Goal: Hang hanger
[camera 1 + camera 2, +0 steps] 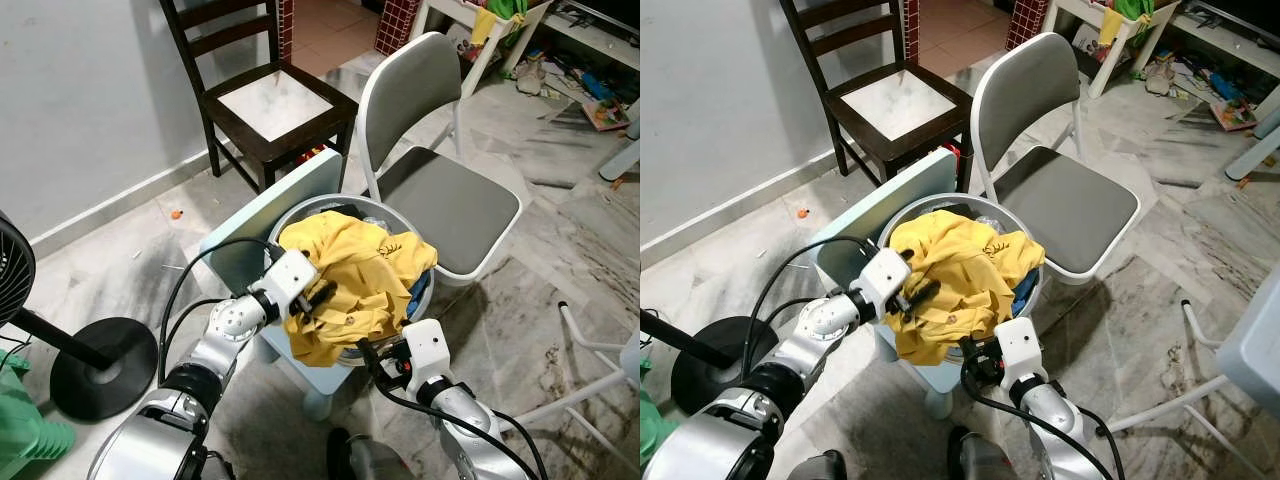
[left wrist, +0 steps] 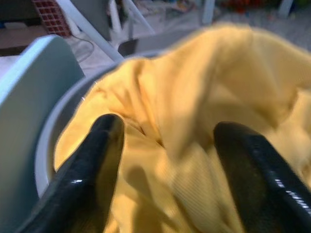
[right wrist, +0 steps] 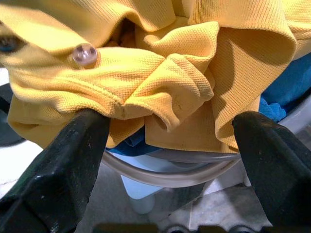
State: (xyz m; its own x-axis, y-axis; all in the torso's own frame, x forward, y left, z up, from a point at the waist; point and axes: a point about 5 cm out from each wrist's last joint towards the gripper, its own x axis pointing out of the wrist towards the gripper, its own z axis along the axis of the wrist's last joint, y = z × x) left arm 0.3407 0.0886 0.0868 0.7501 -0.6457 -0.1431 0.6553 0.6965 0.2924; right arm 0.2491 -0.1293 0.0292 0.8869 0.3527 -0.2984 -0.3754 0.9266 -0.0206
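Where the light blue stool [image 1: 245, 240] stands on the marble floor [image 1: 560, 260], a round grey basket [image 1: 425, 295] sits on it, heaped with a yellow polo shirt [image 1: 350, 285] that spills over the near rim. Some blue cloth [image 3: 284, 90] lies under the yellow one, on the side toward the right arm.

The left gripper [image 1: 312, 300] reaches in from the robot's left and lies on the near left part of the shirt. In its wrist view its two black fingers [image 2: 97, 160] stand spread apart with yellow fabric bunched between them; the picture is soft, so I cannot be sure that the tips press into the cloth, but the jaws are clearly released and clench nothing.

The right gripper [image 1: 975, 360] sits low at the near edge of the basket, just below the hanging hem of the shirt. Its fingers [image 3: 63, 165] are also wide apart, with the folded collar and a small button [image 3: 84, 53] above them, and the basket rim beneath.

No hanger can be made out among the clothes; the shirt in the basket is what both claws are at.

Behind the basket a white chair with a grey seat [image 1: 445, 195] stands close, and a dark wooden chair [image 1: 265, 100] is against the wall. A black fan base [image 1: 100, 365] rests on the floor at the robot's left.
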